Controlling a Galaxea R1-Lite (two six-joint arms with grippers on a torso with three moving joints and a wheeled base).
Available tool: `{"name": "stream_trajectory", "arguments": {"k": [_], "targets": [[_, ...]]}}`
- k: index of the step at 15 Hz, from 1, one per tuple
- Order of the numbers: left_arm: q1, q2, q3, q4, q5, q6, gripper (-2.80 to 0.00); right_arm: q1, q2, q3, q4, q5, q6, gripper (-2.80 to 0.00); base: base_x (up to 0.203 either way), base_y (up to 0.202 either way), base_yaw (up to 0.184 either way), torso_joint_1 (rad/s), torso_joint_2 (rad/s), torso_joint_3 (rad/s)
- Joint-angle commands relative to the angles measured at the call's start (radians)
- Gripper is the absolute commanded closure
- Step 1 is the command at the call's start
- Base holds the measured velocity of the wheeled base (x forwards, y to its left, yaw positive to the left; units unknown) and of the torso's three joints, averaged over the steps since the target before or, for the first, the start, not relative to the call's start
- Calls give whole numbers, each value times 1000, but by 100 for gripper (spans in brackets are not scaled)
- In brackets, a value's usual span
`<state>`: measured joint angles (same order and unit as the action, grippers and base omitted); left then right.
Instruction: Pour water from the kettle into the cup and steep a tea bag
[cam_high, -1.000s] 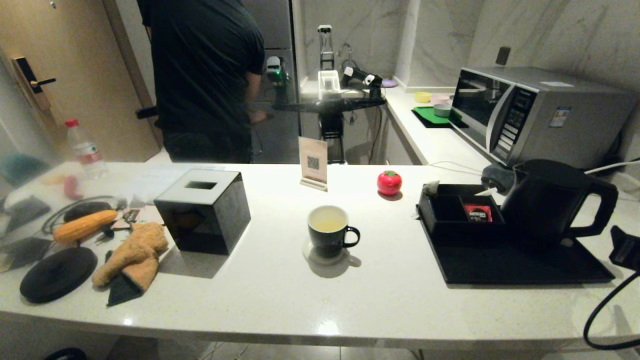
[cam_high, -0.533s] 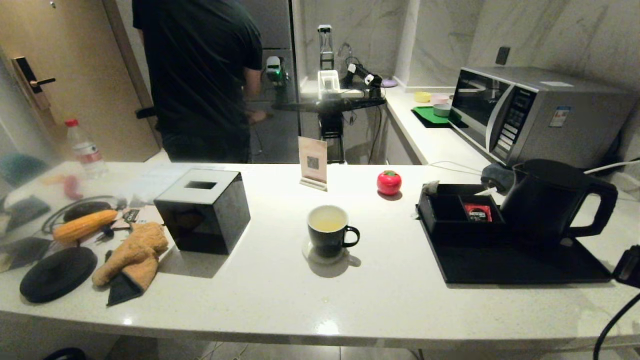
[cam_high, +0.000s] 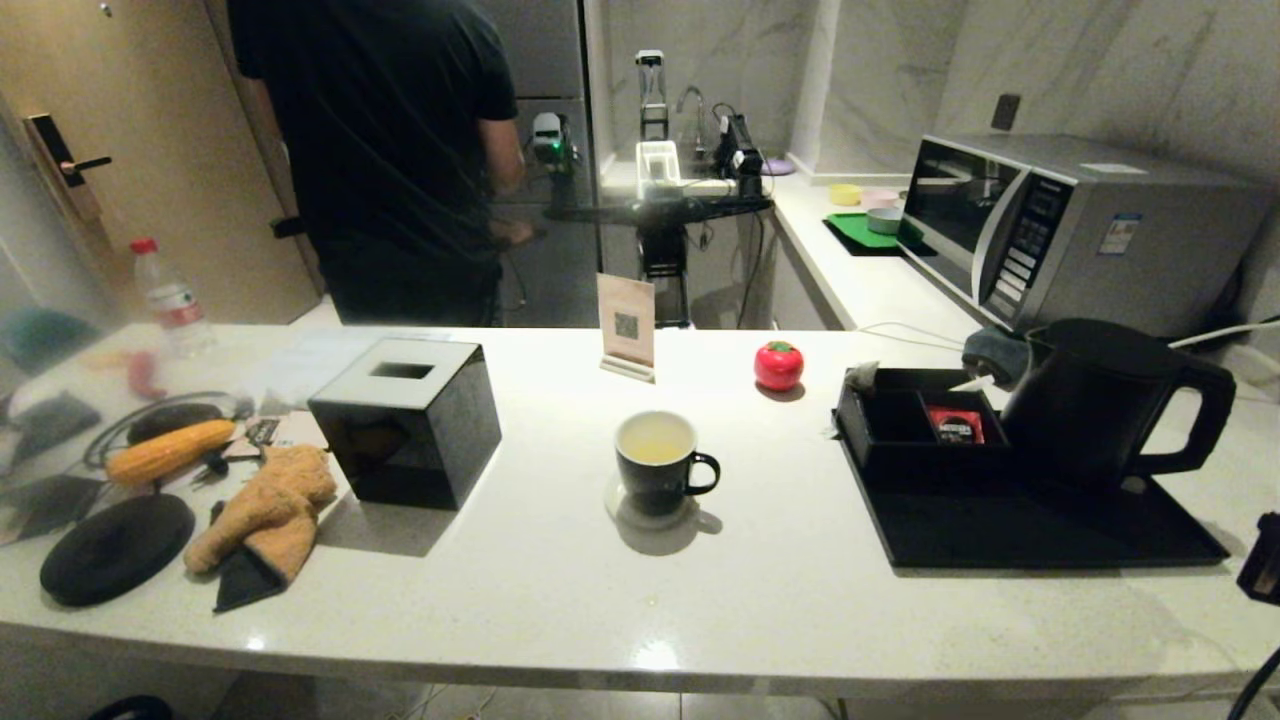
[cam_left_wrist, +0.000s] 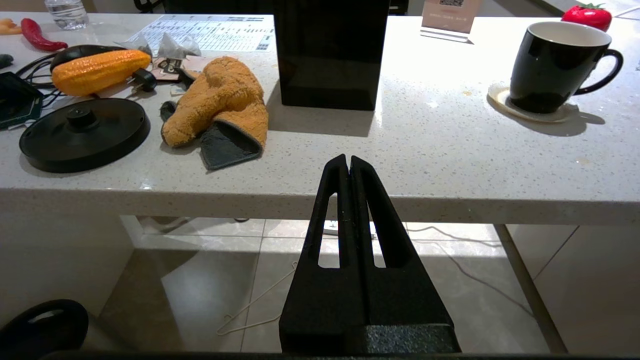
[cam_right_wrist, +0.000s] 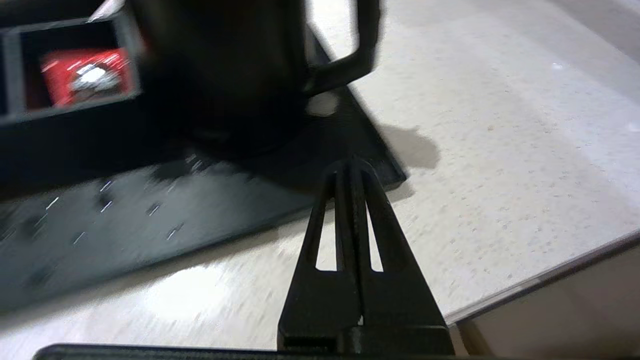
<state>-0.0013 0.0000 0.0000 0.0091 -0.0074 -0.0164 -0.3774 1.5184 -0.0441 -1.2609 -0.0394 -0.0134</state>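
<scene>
The black kettle (cam_high: 1100, 400) stands upright on a black tray (cam_high: 1050, 530) at the right; the right wrist view shows the kettle (cam_right_wrist: 225, 65) close ahead. The black cup (cam_high: 660, 460) sits on a coaster mid-counter, holding pale yellowish water (cam_high: 656, 440). A small pale tea bag (cam_high: 860, 375) rests at the back left corner of the black organiser box. My right gripper (cam_right_wrist: 350, 165) is shut and empty, low beside the tray's near right corner; only part of the right arm (cam_high: 1262, 570) shows in the head view. My left gripper (cam_left_wrist: 348, 159) is shut, parked below the counter's front edge, facing the tissue box.
The organiser box holds a red sachet (cam_high: 955, 425). A black tissue box (cam_high: 410, 420), orange mitt (cam_high: 265, 510), corn cob (cam_high: 170, 450) and kettle base (cam_high: 115, 548) lie left. A red tomato (cam_high: 778, 365), sign (cam_high: 626, 325) and microwave (cam_high: 1080, 230) stand behind. A person stands at the back.
My right arm has moved back, away from the kettle's handle toward the counter's near right edge. The person at the back has shifted left. Kettle and cup are unmoved.
</scene>
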Motion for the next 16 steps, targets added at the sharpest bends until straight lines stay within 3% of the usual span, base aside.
{"name": "stream_trajectory", "arguments": {"k": [1,5,16], "targets": [[0,0,0,0,0,0,0,0,-72,33,12,32,-23,0,0,0,0,0,0,0],[0,0,0,0,0,0,0,30,-154,40,97,76,-34,0,0,0,0,0,0,0],[0,0,0,0,0,0,0,378,-220,30,96,75,-32,0,0,0,0,0,0,0]]}}
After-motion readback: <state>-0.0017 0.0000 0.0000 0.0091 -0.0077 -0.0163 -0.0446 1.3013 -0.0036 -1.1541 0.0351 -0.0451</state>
